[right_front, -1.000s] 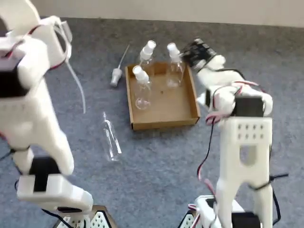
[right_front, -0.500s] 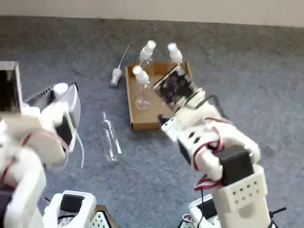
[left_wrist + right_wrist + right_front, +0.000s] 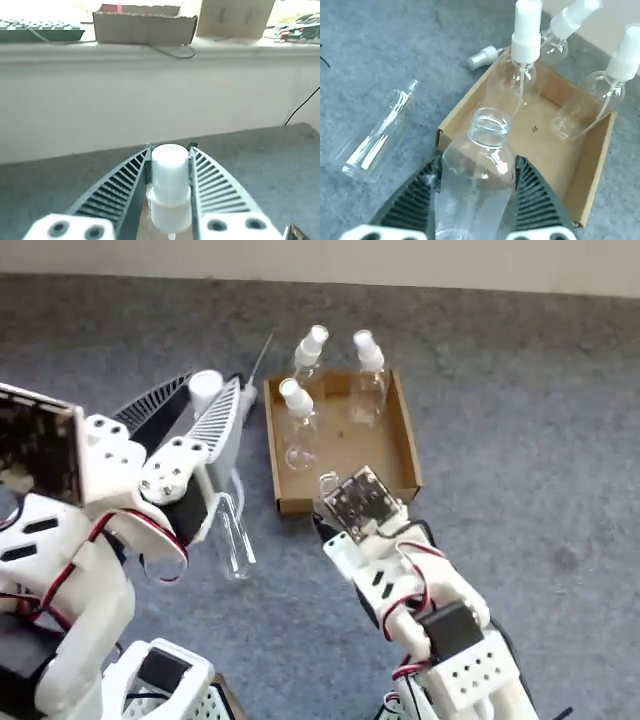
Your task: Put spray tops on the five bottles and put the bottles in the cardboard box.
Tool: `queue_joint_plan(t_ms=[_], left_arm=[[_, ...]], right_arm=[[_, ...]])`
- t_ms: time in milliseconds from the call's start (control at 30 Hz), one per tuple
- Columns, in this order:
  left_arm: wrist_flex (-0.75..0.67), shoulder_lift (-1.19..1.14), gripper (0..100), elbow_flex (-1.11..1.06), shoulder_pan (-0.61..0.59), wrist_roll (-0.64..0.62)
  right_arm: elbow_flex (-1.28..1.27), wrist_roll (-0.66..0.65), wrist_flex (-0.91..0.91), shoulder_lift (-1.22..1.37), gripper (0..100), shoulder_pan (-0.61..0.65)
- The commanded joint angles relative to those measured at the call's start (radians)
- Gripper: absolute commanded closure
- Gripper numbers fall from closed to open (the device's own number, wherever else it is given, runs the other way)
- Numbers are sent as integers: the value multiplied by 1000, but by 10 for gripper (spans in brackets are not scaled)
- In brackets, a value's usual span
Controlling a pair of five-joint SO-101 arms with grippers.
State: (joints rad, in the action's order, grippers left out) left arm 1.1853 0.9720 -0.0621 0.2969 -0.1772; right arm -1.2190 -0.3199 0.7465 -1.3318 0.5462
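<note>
My left gripper [image 3: 170, 148] is shut on a white spray top [image 3: 170, 185], held in the air left of the cardboard box [image 3: 408, 445]; the high view shows that gripper [image 3: 213, 385] and the spray top [image 3: 205, 386] in it. My right gripper [image 3: 477, 167] is shut on an open clear bottle [image 3: 477, 175], neck up, in front of the box's near wall [image 3: 452, 127]. Three capped bottles [image 3: 298, 420] [image 3: 368, 380] [image 3: 310, 350] stand at the box, the last by its far rim. An uncapped bottle [image 3: 232, 530] lies on the carpet.
A loose spray top [image 3: 482, 57] with its thin tube [image 3: 262, 355] lies on the grey carpet beyond the box's far left corner. The lying bottle [image 3: 377, 135] is left of the box's near corner. A pale wall runs along the carpet's far side.
My right arm came back from the box's far right corner, over the box, to its near side with the bottle. My left arm swung the spray top from the far left towards the box.
</note>
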Motion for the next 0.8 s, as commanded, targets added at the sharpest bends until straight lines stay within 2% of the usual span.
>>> queue_joint_plan(t_ms=[0,200,433,767], left_arm=[[-144,-7,927,-4,107,3],[-327,-76,927,-117,206,5],[-331,-127,927,-130,260,5],[-387,-139,927,-130,254,8]], right_arm=[[-59,17,-64,-142,995,7],[-183,17,-59,-349,995,61],[-225,17,5,-501,995,67],[-223,17,13,-506,995,67]])
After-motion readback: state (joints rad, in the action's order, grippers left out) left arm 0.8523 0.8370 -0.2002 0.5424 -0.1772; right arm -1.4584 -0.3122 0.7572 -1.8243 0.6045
